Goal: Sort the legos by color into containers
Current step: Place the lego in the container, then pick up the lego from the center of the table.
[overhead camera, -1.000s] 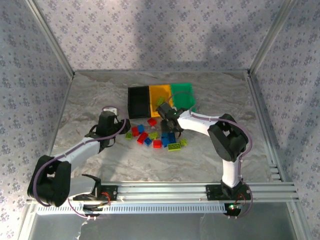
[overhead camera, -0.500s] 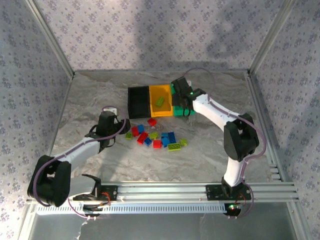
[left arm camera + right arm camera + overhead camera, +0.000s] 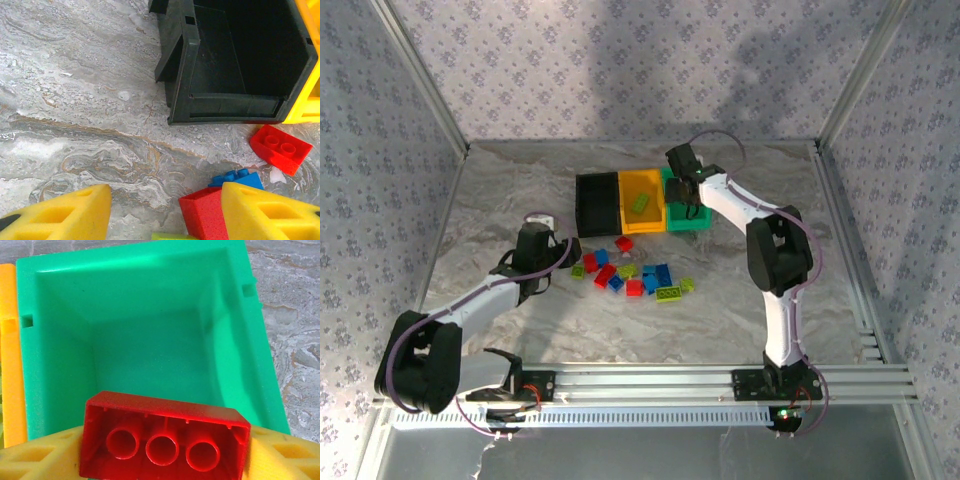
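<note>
Right wrist view, bottom: red brick [image 3: 165, 437], probably light, stiff, slippery, its flat short ends between opening right jaws over green bin [image 3: 150, 340]; left jaws apart, empty.

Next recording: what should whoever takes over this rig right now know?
Left gripper: open, low over the table near the black bin, which looks empty.
Right gripper: releasing a red brick above the green bin, also empty.
Done: one yellow-green brick in the orange-yellow bin.
Left: finish releasing the red one, then sort the loose bricks on the table.
</note>
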`<state>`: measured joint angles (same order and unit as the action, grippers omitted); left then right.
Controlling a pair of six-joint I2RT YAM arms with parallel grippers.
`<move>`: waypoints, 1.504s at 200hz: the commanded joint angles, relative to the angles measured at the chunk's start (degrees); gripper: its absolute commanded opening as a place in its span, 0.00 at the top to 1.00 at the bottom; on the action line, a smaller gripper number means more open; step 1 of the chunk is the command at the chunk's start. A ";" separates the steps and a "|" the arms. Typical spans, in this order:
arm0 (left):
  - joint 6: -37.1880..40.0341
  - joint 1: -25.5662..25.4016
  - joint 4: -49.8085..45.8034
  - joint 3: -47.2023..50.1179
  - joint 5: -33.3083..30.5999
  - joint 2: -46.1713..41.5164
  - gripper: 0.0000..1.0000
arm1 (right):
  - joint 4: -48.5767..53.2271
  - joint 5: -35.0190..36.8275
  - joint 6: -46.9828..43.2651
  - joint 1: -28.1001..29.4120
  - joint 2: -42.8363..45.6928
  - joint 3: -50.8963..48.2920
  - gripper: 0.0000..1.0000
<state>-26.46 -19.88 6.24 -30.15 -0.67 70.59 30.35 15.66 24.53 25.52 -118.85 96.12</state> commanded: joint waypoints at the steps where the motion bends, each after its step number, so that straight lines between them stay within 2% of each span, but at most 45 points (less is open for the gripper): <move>1: -0.33 0.27 0.76 -1.21 0.90 -0.35 0.40 | 1.49 0.07 -0.26 0.29 0.30 1.94 0.25; 57: 0.01 0.28 0.26 -1.93 1.54 0.78 0.40 | 0.45 -0.05 -1.71 2.50 5.29 -3.00 0.24; 103: -0.07 0.28 0.23 -2.05 1.70 0.91 0.40 | -0.03 0.65 -4.72 9.89 13.29 -13.20 0.24; 123: 0.17 0.28 -1.06 -2.71 1.06 1.04 0.40 | 0.16 3.50 -6.56 14.33 16.21 -18.04 0.24; 172: -0.35 0.28 -1.03 -2.63 1.46 1.04 0.40 | -3.01 2.19 -0.75 20.45 21.32 -31.59 0.26; 198: -0.26 0.29 -1.32 -2.81 1.11 1.40 0.40 | -2.74 4.13 2.23 23.40 23.72 -35.74 0.27; 246: -0.32 0.32 -1.24 -2.81 0.73 1.62 0.40 | -4.18 -0.31 4.96 23.64 24.89 -40.50 0.27; 301: -0.04 0.37 -1.42 -2.98 0.48 2.10 0.40 | -7.64 -4.26 5.88 23.09 19.18 -38.76 0.27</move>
<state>-26.46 -19.86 5.13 -31.05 0.36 72.27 23.70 14.13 29.21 48.62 -95.88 56.55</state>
